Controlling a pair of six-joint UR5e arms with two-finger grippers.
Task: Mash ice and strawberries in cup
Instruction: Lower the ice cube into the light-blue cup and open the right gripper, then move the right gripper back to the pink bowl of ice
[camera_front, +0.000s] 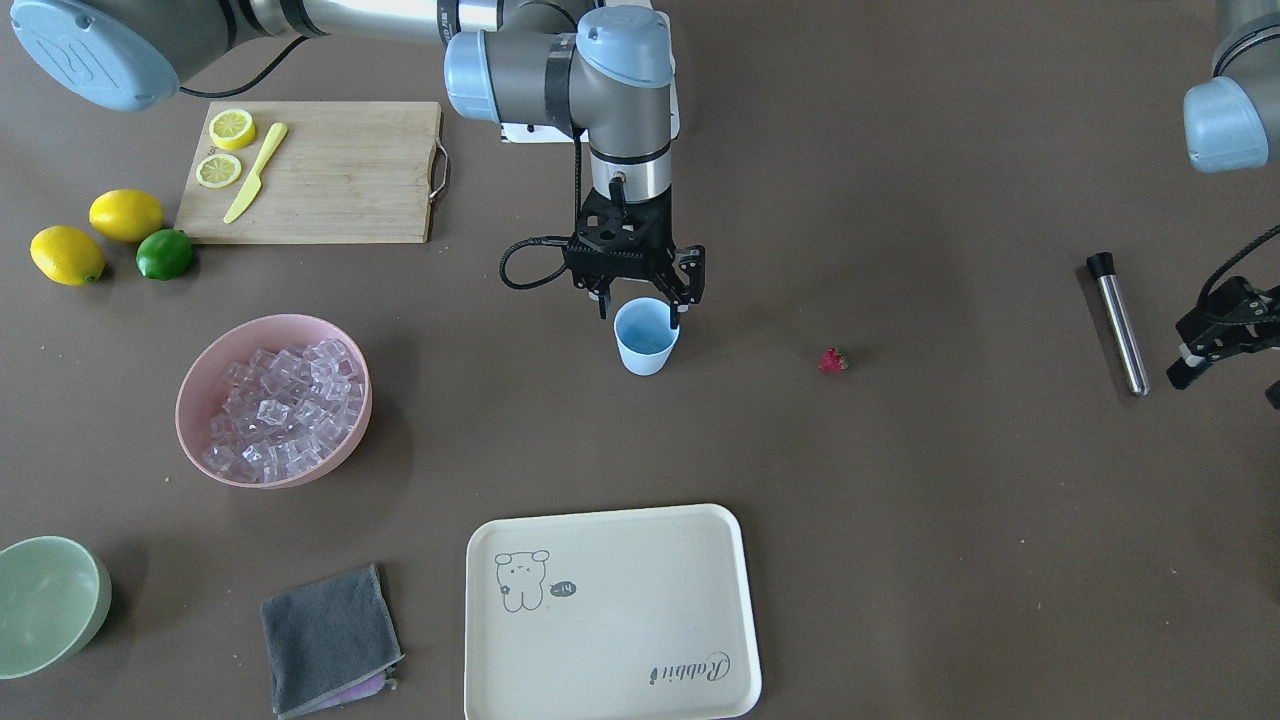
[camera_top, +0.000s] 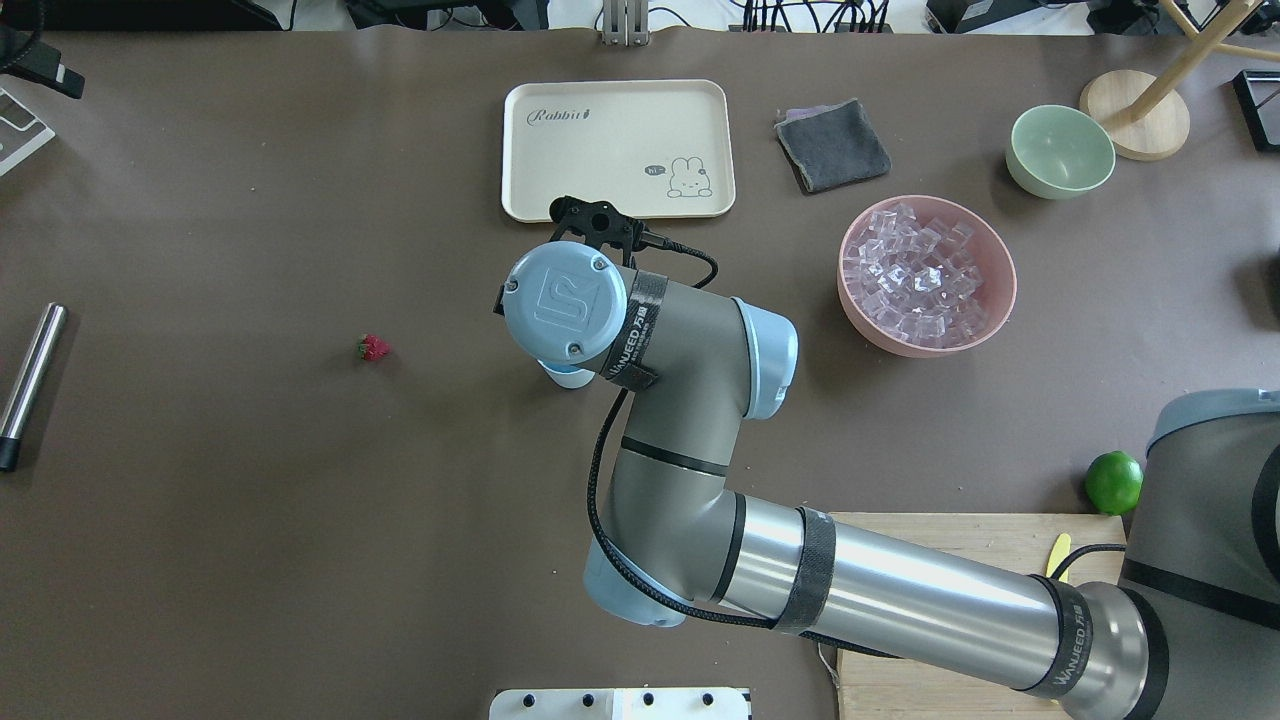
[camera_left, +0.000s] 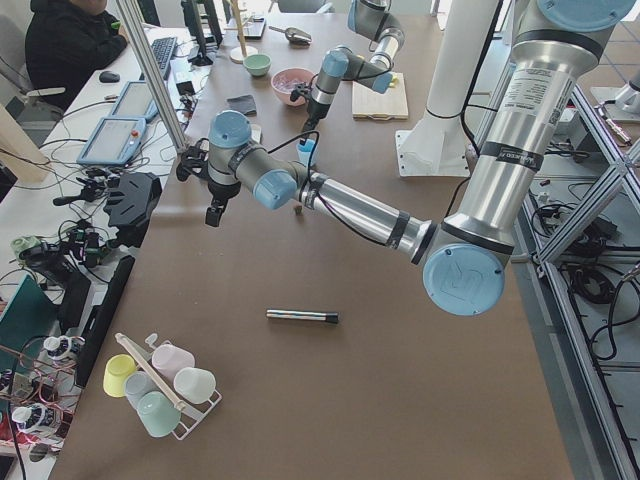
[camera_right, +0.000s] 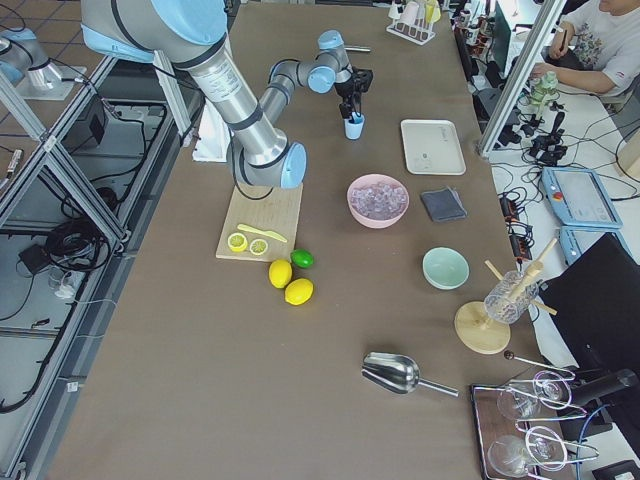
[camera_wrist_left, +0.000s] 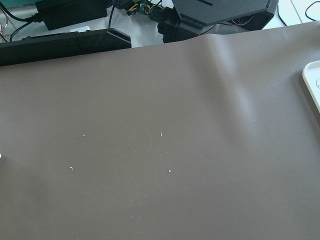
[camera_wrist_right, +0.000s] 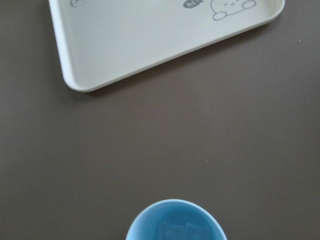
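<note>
The light-blue cup (camera_front: 645, 342) stands upright mid-table, and two clear ice cubes lie in its bottom (camera_wrist_right: 182, 231). My right gripper (camera_front: 640, 312) hangs open just over its rim, one finger on each side, holding nothing. From overhead my wrist hides most of the cup (camera_top: 568, 377). More ice (camera_front: 280, 410) fills the pink bowl (camera_front: 200, 385). One small red strawberry (camera_front: 832, 361) lies on the bare table between the cup and my left gripper (camera_front: 1228, 385). That gripper is open and empty, beside a metal rod (camera_front: 1118, 322).
A cream tray (camera_front: 610, 610) lies on the operators' side of the cup. A cutting board (camera_front: 330, 175) carries lemon slices and a yellow knife, with two lemons and a lime (camera_front: 164, 254) beside it. A grey cloth (camera_front: 330, 640) and a pale green bowl (camera_front: 45, 605) sit near the ice bowl.
</note>
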